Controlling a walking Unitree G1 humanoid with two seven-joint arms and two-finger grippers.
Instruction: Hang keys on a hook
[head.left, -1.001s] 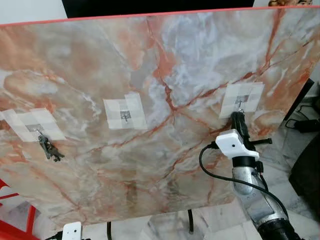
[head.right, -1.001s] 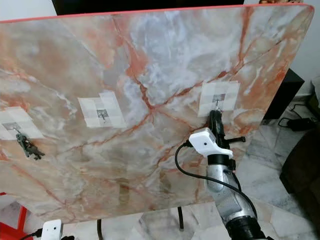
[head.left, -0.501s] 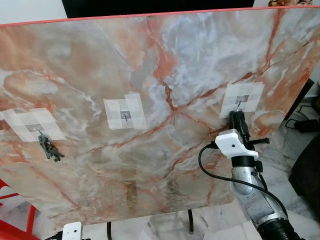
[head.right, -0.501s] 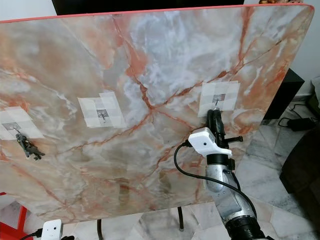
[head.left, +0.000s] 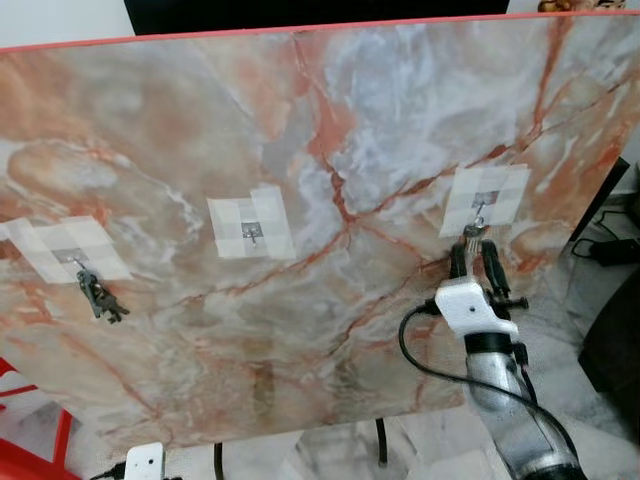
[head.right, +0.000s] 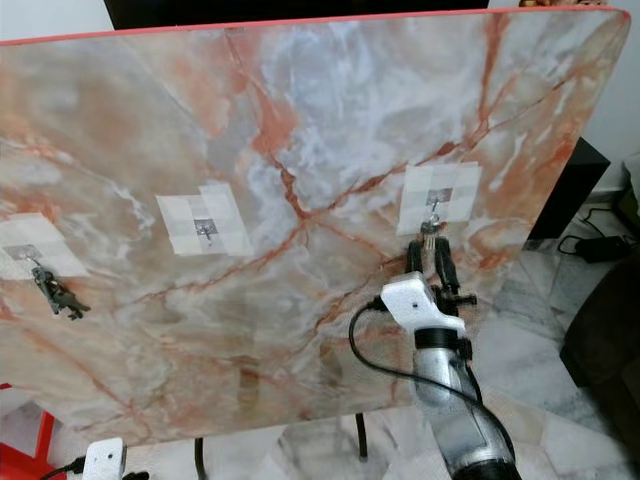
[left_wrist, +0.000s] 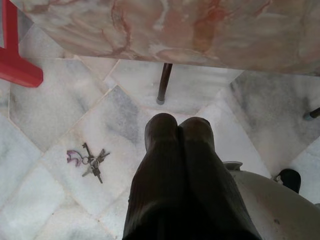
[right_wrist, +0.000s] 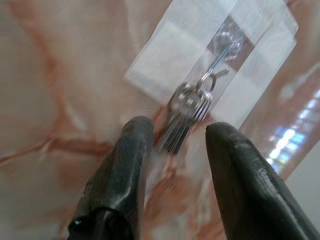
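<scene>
An upright marble board (head.left: 300, 150) carries three taped hooks. A small bunch of keys (right_wrist: 187, 117) hangs by its ring from the right hook (head.left: 481, 208). My right gripper (head.left: 474, 250) sits just under that bunch, open, with one finger (right_wrist: 120, 165) on each side of the keys and neither touching them. Another bunch of keys (head.left: 98, 295) hangs from the left hook. The middle hook (head.left: 251, 232) is bare. My left gripper (left_wrist: 179, 130) hangs low over the floor, shut and holding nothing.
A third bunch of keys (left_wrist: 90, 162) with a purple tag lies on the marble floor tiles under the left arm. A dark stand leg (left_wrist: 163, 82) and a red frame (left_wrist: 15, 55) are nearby. Black cables (head.left: 600, 250) lie at the right.
My right gripper has opened and dropped slightly below the right hook. The keys it held now hang free from that hook.
</scene>
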